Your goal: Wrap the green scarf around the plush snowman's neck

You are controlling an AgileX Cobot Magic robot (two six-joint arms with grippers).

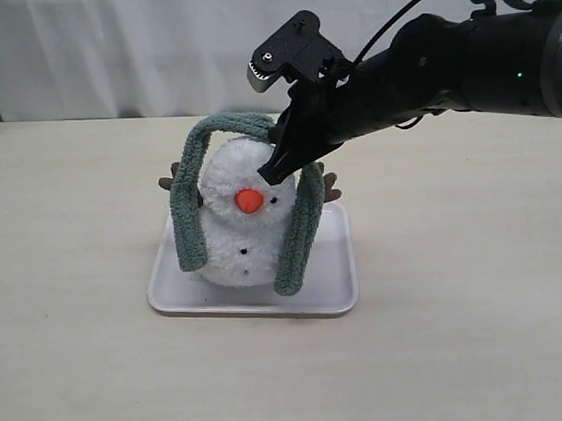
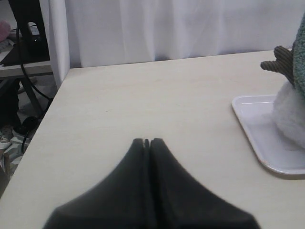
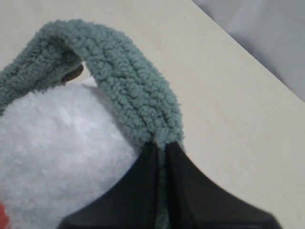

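Note:
A fluffy white plush snowman [image 1: 237, 221] with an orange nose stands on a white tray [image 1: 339, 282]. The green scarf [image 1: 188, 200] arches over the top of its head, and both ends hang down its sides to the tray. The neck is hidden by fur and scarf. My right gripper [image 1: 278, 166] is at the head's right side, shut on the scarf [image 3: 128, 81] where it bends down, with fabric pinched between the fingers [image 3: 178, 171]. The left gripper [image 2: 147, 141] is shut and empty, well above the table to the left of the tray [image 2: 257, 124]; it is outside the exterior view.
The pale wooden table [image 1: 468, 287] spreads around the tray. A white curtain [image 1: 118, 50] hangs behind it. In the left wrist view the table's left edge [image 2: 47, 109] drops off to cables and clutter on the floor.

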